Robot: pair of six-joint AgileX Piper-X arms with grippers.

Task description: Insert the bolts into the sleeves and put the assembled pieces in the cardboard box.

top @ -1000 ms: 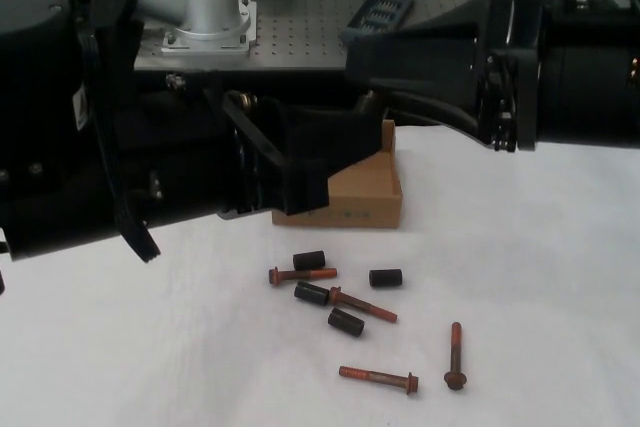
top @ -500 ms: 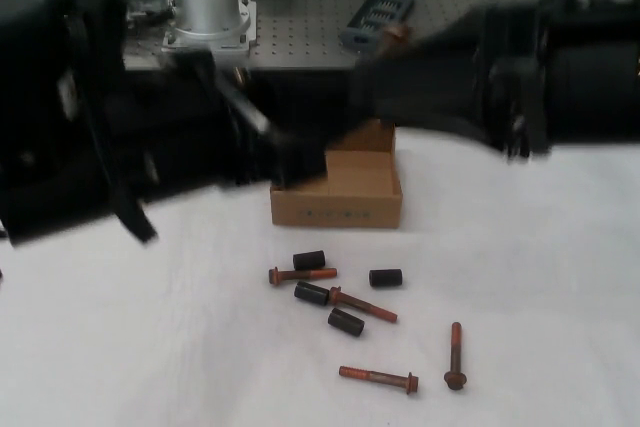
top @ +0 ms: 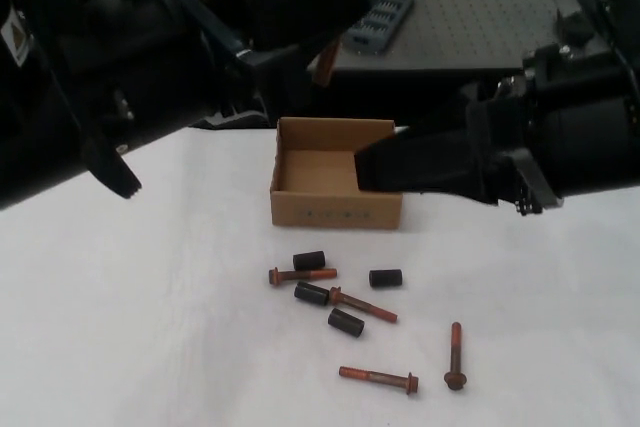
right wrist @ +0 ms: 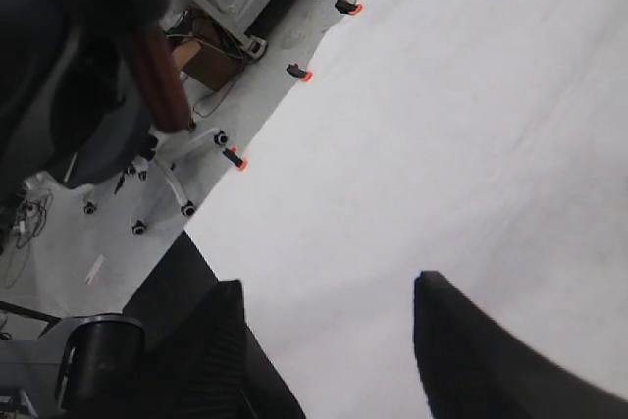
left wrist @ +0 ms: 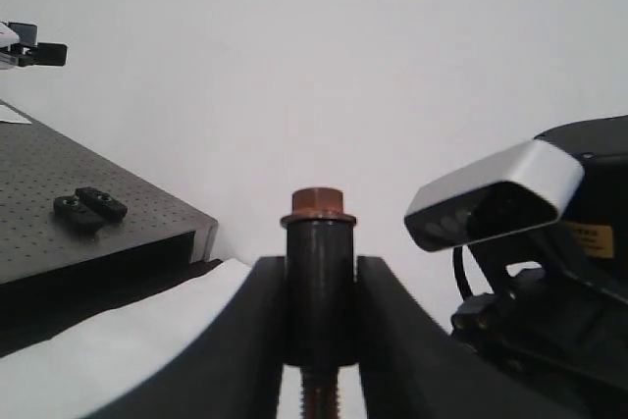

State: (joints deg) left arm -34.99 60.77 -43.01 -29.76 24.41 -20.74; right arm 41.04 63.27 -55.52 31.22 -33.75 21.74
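Left arm (top: 110,87): a second ago it lay low across the box front. Now it is swung up and back, over the far side of the bench.
Right arm (top: 585,127): it was high, meeting the left arm above the box. Now it is lower, coming in from the right at box height.
White cloth (top: 150,337): covers the near bench and carries the box and all loose parts.
Cardboard box (top: 335,212): uncovered since the arms parted, upright at the far edge of the parts cluster. The inside looks empty, but the right arm's tip hides one corner, so I can't be sure.
Right gripper (right wrist: 329,326): fingers spread wide with nothing between them, only bare cloth below. I read its share of the mating as done.
Left gripper (left wrist: 321,267): clamped on the sleeve.
Sleeve (left wrist: 320,287): pinched between the left fingers, up in the air, well above and behind the box.
Bolt (left wrist: 317,205): runs through that sleeve, head seated on one end, thread showing out the other.
Loose bolts (top: 378,378): four on the cloth in front of the box, in the same spots as a second ago.
Loose sleeves (top: 346,322): four among them, also unmoved.
Meaning: the first pair looks assembled but is not boxed yet. The left arm has to bring it down over the opening and let go. Four pairs remain.
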